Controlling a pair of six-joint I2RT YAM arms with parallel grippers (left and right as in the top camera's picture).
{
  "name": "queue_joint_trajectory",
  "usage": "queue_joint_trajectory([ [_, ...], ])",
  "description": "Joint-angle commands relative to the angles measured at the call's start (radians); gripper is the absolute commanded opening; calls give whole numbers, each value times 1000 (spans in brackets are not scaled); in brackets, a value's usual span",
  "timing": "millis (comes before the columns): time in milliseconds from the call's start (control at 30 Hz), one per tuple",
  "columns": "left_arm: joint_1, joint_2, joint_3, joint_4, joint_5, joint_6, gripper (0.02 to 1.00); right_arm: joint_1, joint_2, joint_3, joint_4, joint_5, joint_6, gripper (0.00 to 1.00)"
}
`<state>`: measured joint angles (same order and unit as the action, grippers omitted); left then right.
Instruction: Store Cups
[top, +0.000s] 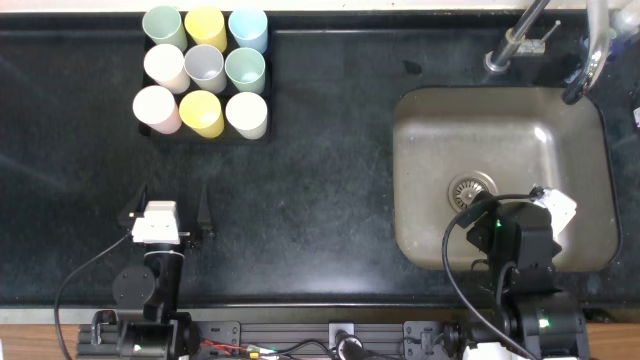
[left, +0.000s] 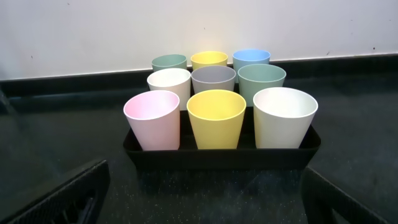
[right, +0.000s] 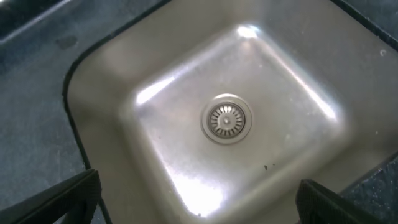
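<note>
Left gripper (top: 172, 207) is held well above the black counter (top: 330, 190), its two fingers wide apart and nothing between them. Farther up the counter, well apart from it, stands a black tray (left: 217, 157) holding nine cups, mouths up, in three rows of three. The row nearest to this gripper has a pink cup (left: 153, 118), a yellow cup (left: 216, 117) and a cream cup (left: 285, 116). Behind them come a white cup (left: 169, 84), a grey cup (left: 213, 79) and a green cup (left: 262, 78). The last row, next to the wall (left: 186, 25), has a second green cup (left: 169, 61), a second yellow cup (left: 209, 58) and a blue cup (left: 251, 57). Right gripper (right: 202, 208) hangs above the steel sink (top: 420, 240), its fingers also apart and holding nothing; under it is the round drain (right: 227, 118). A tap (top: 515, 40) stands behind the sink.
</note>
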<state>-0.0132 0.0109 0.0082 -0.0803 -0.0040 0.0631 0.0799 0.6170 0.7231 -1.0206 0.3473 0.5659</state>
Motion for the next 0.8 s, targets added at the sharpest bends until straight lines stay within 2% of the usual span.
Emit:
queue_joint_trajectory([
  [33,-6,-8,0,-4,3,23,1000,-2,-14,-3,46,11,3,998],
  [133,-6,-8,0,-4,3,23,1000,-2,-24,-8,197,11,3,996],
  [367,-6,-8,0,-4,3,23,1000,-3,-123,-212,783,12,3,993],
  [800,-6,-8,0,-4,3,23,1000,-2,-314,-478,840,12,3,993],
])
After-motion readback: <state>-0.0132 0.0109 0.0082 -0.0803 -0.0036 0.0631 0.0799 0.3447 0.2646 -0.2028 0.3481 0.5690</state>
